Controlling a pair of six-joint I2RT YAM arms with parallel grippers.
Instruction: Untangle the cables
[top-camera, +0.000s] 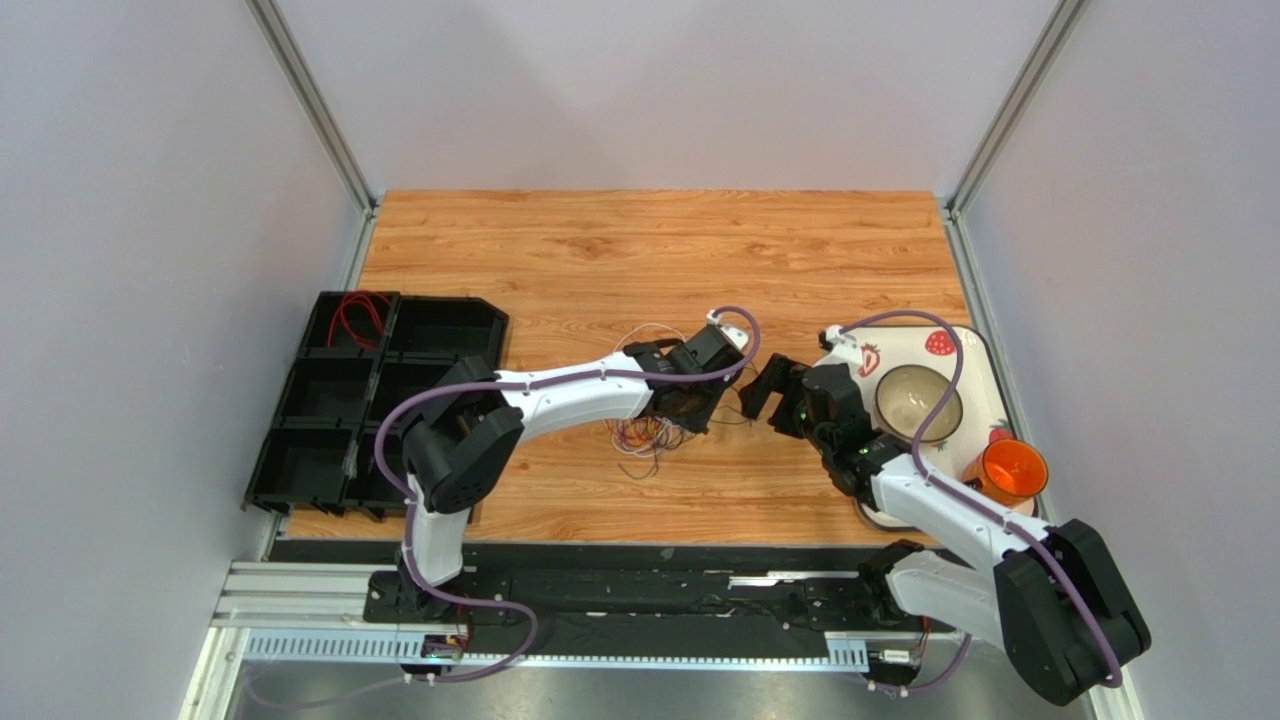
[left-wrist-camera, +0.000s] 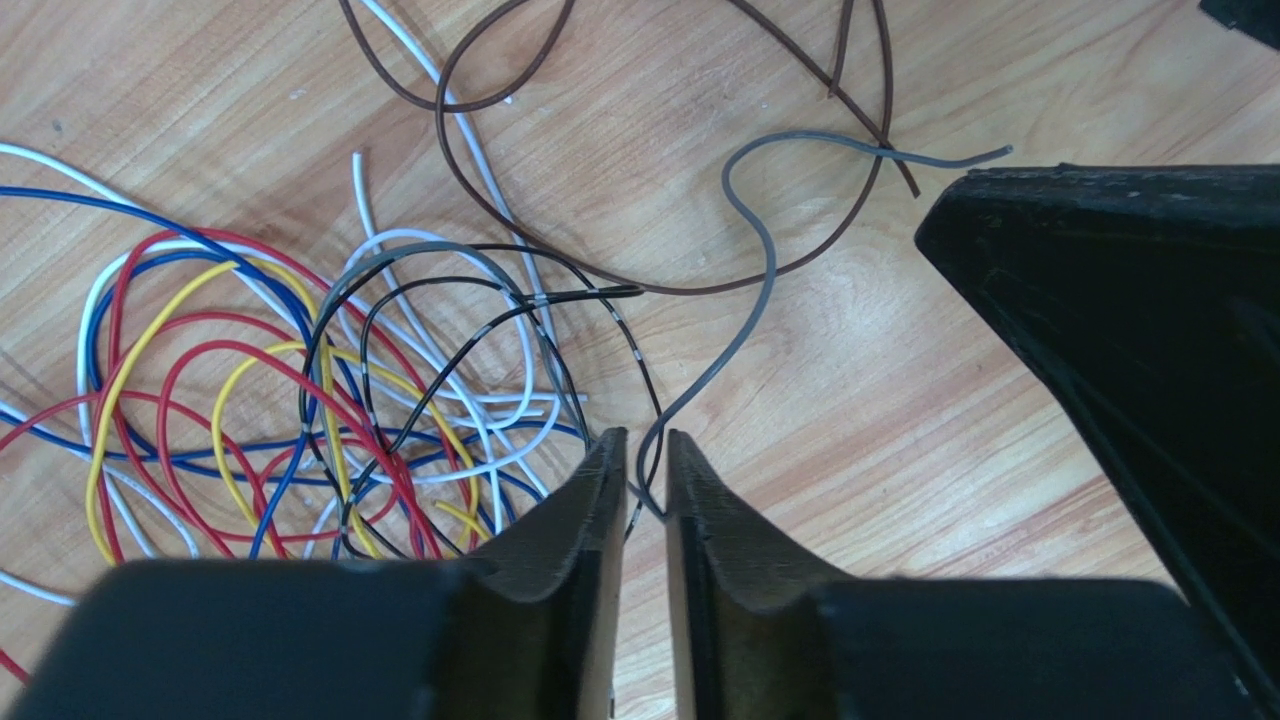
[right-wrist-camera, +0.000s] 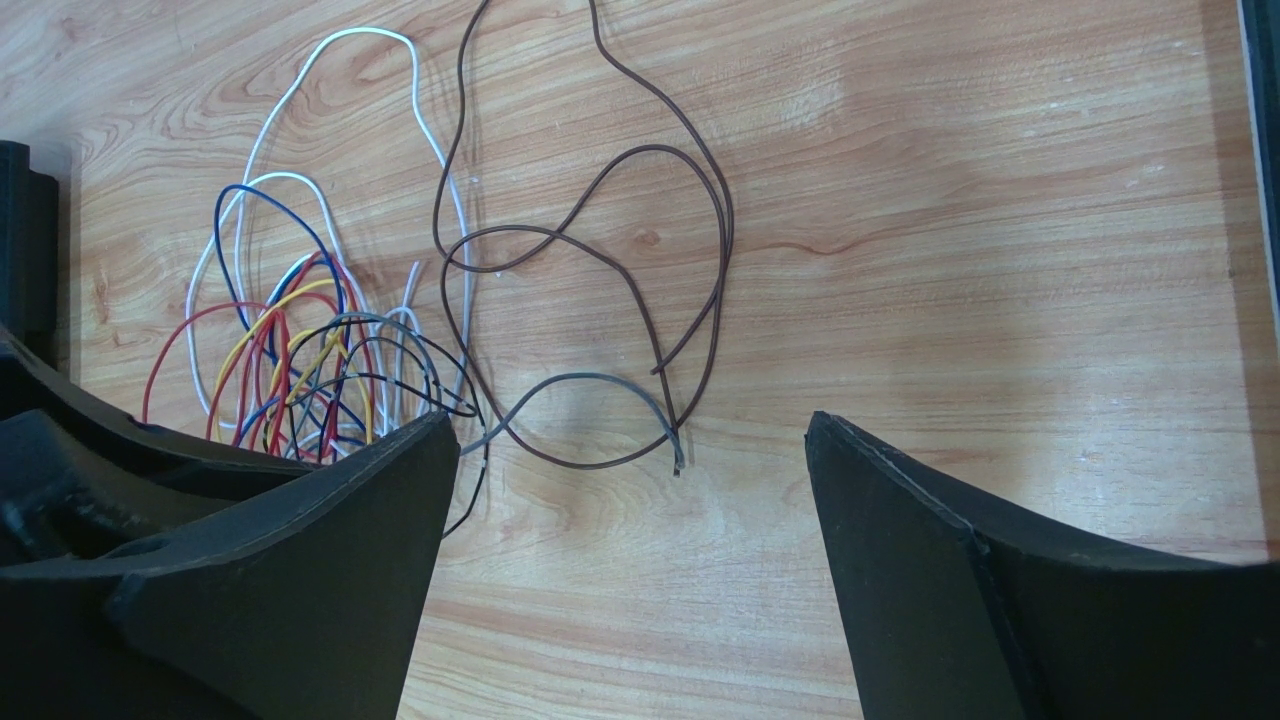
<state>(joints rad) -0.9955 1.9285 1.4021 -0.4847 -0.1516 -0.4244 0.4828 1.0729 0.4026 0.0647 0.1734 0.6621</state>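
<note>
The cables (top-camera: 639, 435) lie mid-table as a tangle of red, yellow, blue, white and black loops (left-wrist-camera: 271, 390) (right-wrist-camera: 301, 360). A brown cable (left-wrist-camera: 661, 288) (right-wrist-camera: 726, 225) loops apart from the bunch. A grey cable (left-wrist-camera: 759, 255) (right-wrist-camera: 579, 383) runs from the tangle's edge across the wood. My left gripper (top-camera: 699, 408) (left-wrist-camera: 643, 438) is down at the tangle's right edge. Its jaws stand a narrow gap apart with the grey cable's lower bend between them. My right gripper (top-camera: 766, 393) (right-wrist-camera: 631, 428) hangs wide open over bare wood, just short of the grey cable's free end.
Black compartment bins (top-camera: 323, 405) stand at the left, and one holds red wires (top-camera: 358, 318). At the right, a white tray (top-camera: 977, 360) carries a bowl (top-camera: 920, 402), with an orange cup (top-camera: 1014, 470) at its near corner. The right gripper's finger (left-wrist-camera: 1142, 330) is close beside my left one.
</note>
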